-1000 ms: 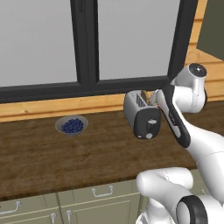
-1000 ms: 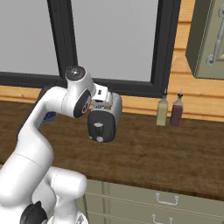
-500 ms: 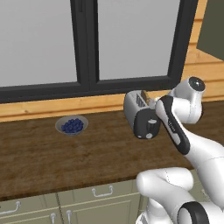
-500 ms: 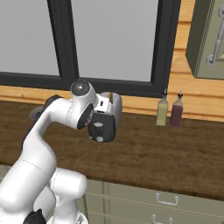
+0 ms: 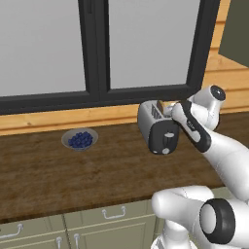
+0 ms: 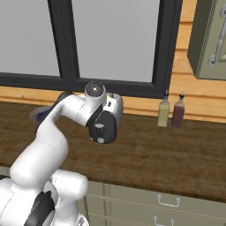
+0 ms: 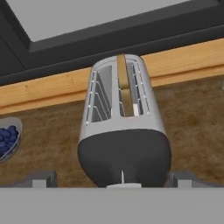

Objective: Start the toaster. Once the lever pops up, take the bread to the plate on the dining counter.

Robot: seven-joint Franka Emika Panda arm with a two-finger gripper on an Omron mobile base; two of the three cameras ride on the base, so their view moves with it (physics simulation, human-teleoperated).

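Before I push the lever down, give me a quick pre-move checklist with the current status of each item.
1. Bread seated in a toaster slot: ok.
2. Gripper open, nothing held: ok.
3. Gripper lined up with the toaster's black end face, one fingertip either side: ok.
4. Lever position, up or already down: cannot tell.
5. Bowl of blueberries apart from the toaster: ok.
6. Bottles well off to the side of the arm: ok.

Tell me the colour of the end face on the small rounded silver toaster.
Black, against the small rounded silver toaster's silver-grey body; the hand view shows it best.
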